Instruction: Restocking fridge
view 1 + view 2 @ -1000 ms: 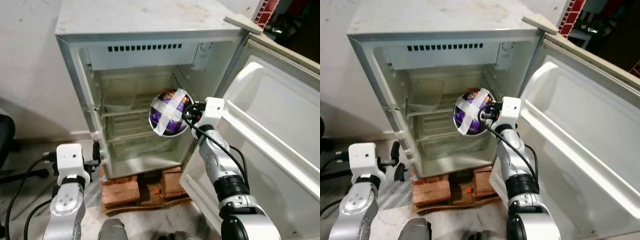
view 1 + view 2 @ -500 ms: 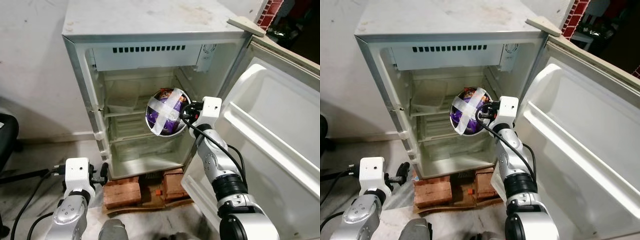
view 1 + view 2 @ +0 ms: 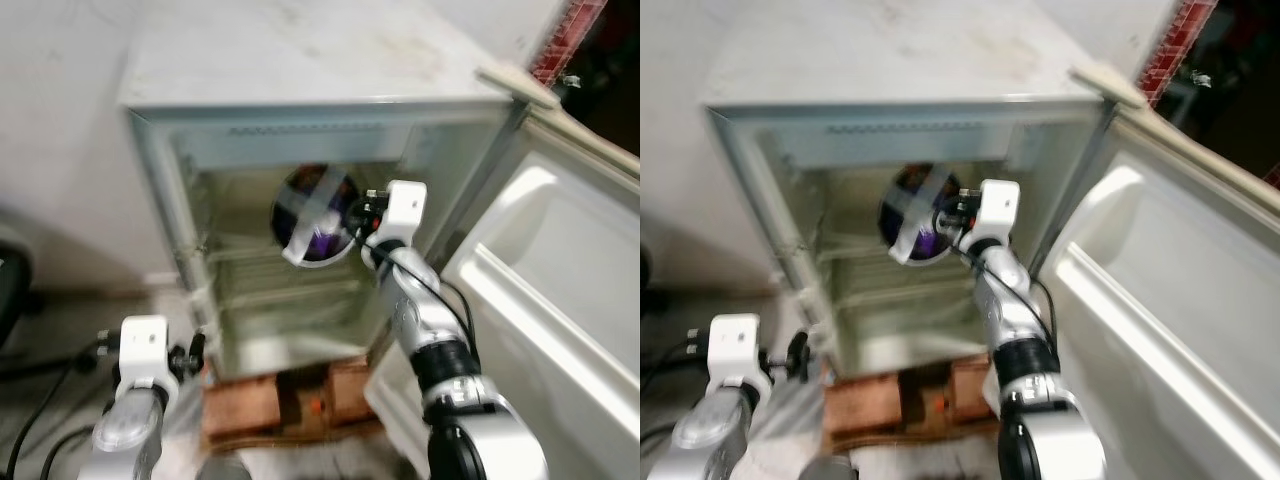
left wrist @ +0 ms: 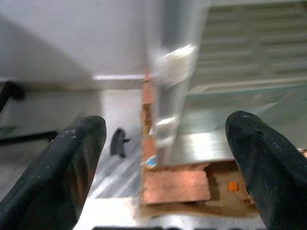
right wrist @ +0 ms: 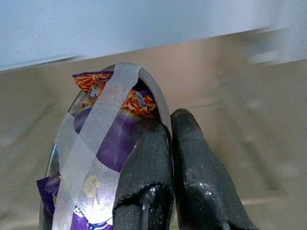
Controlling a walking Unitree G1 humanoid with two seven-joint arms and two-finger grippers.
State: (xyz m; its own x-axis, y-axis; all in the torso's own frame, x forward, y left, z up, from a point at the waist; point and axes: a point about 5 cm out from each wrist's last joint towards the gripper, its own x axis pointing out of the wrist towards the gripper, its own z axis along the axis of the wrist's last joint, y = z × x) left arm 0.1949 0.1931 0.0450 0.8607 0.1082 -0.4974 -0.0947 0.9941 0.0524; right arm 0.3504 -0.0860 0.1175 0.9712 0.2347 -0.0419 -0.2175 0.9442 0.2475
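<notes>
A round bowl [image 3: 316,214] packed with purple and orange snack packets and crossed with white tape hangs in the mouth of the open fridge [image 3: 300,130], at the level of the upper shelf. My right gripper [image 3: 352,215] is shut on the bowl's rim [image 5: 160,112], its two black fingers [image 5: 146,177] pinching the edge in the right wrist view. My left gripper [image 4: 165,143] stands open low down by the fridge's bottom left corner, holding nothing. The eye views are blurred.
The fridge door [image 3: 560,300] swings wide to the right, close beside my right arm. Wire shelves [image 3: 270,280] sit inside. Red bricks [image 4: 175,184] prop the fridge up off the floor. A white wall [image 3: 60,120] runs along the left.
The camera has shifted and blurred. My right gripper has carried the bowl up and further into the fridge opening. The left arm stays low.
</notes>
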